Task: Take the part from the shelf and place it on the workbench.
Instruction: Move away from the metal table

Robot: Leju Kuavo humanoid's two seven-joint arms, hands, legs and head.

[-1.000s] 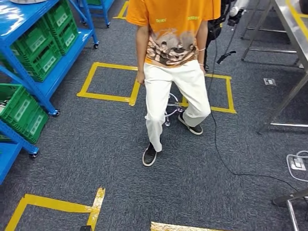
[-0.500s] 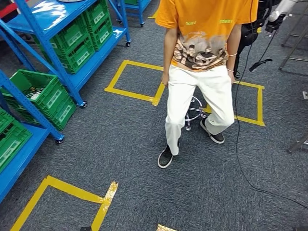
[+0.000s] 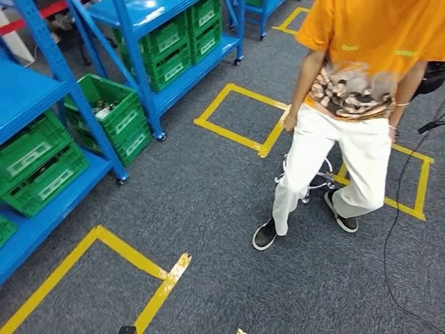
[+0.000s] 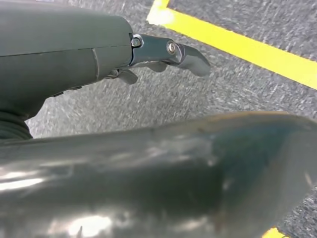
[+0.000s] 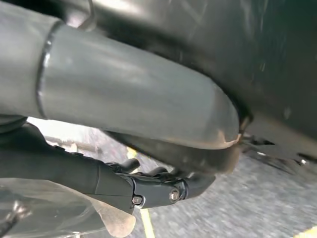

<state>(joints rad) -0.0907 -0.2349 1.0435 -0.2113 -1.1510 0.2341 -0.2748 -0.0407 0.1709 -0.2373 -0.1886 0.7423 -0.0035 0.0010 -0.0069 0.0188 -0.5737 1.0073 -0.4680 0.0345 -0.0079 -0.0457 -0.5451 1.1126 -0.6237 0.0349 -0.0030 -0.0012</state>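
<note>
Blue shelves (image 3: 131,83) are seen on the left, packed with green crates (image 3: 112,115); small parts (image 3: 102,108) are seen in the open crate, too small to name. A person in an orange shirt (image 3: 336,125) is seen on a stool (image 3: 309,177) on the grey carpet (image 3: 210,209) (yellow tape squares (image 3: 238,115) are stuck on it). Nothing is held by the left hand (image 4: 112,49) or the right hand (image 5: 123,183), fingers out straight.

Workshop: blue shelving (image 3: 142,76), green bins (image 3: 112,115), yellow floor tape (image 3: 128,254).
</note>
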